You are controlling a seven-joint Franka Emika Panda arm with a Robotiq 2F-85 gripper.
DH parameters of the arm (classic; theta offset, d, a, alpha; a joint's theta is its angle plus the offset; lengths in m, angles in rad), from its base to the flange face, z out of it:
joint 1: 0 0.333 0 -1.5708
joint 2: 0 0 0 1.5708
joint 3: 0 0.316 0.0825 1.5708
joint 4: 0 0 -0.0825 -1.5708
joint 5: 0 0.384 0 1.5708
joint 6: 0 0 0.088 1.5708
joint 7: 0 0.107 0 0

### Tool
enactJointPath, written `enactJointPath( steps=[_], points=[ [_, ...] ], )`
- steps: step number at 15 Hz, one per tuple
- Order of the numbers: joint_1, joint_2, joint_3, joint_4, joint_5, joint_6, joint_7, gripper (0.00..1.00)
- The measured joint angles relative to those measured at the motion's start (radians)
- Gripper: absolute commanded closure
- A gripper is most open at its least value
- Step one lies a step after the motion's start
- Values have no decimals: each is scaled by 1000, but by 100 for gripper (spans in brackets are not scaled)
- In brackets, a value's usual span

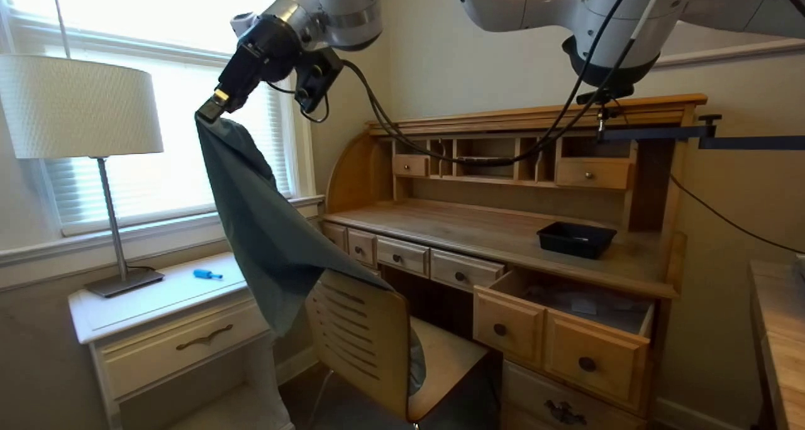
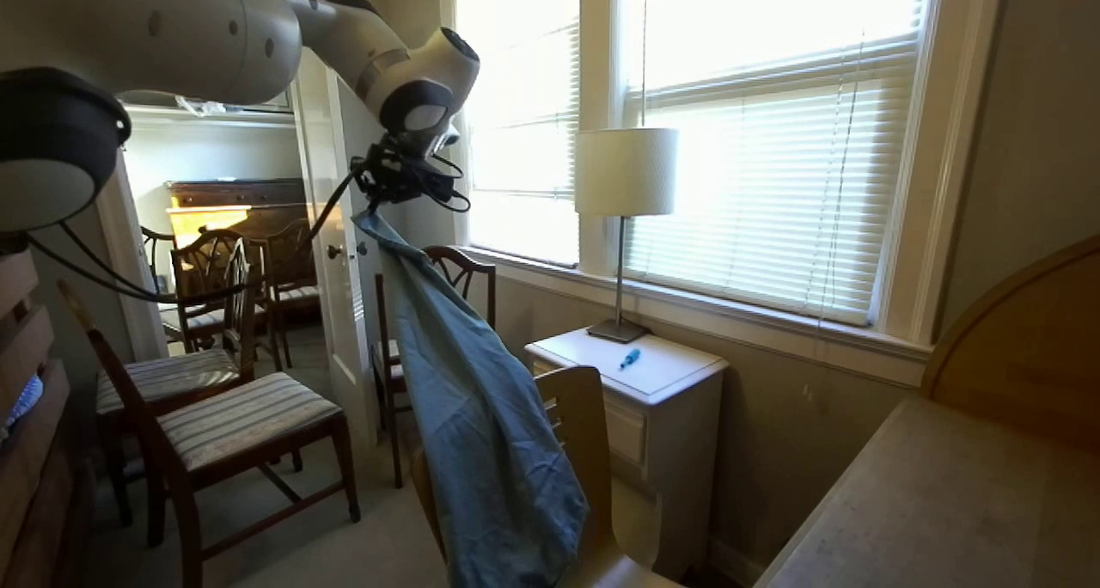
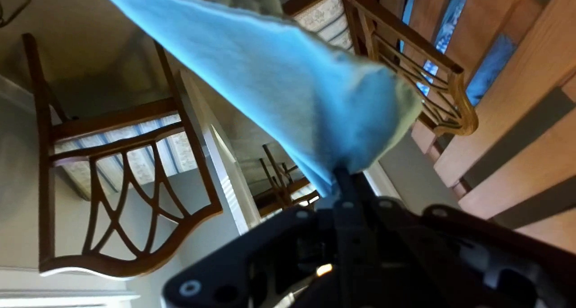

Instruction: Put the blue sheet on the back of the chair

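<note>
The blue sheet (image 1: 264,222) (image 2: 481,407) hangs from my gripper (image 1: 212,108) (image 2: 371,210) in both exterior views. The gripper is shut on one corner of it, well above and to the side of the light wooden chair (image 1: 358,339) (image 2: 589,450). The sheet slopes down and lies across the top of the chair's back. Part of it shows on the seat side, and a loose fold hangs outside the back. In the wrist view the sheet (image 3: 279,74) is pinched at the fingertips (image 3: 351,175) and hides part of the scene.
A white side table (image 1: 176,292) with a lamp (image 1: 82,106) and a blue tool (image 1: 207,274) stands by the window. A roll-top desk (image 1: 440,229) with an open drawer (image 1: 560,348) and a black tray (image 1: 577,239) is beyond the chair. Dark wooden chairs (image 2: 249,425) stand behind.
</note>
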Motion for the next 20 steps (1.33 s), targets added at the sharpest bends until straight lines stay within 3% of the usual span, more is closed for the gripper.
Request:
enactJointPath(
  steps=[4, 7, 14, 20],
  points=[
    [124, -41, -180, 91, 37, -49, -149, 100],
    [150, -45, -276, 88, 102, -22, -221, 99],
    [145, -44, -291, 88, 111, -17, -239, 100],
    [167, -29, -419, 83, 214, -17, -291, 100]
  ],
)
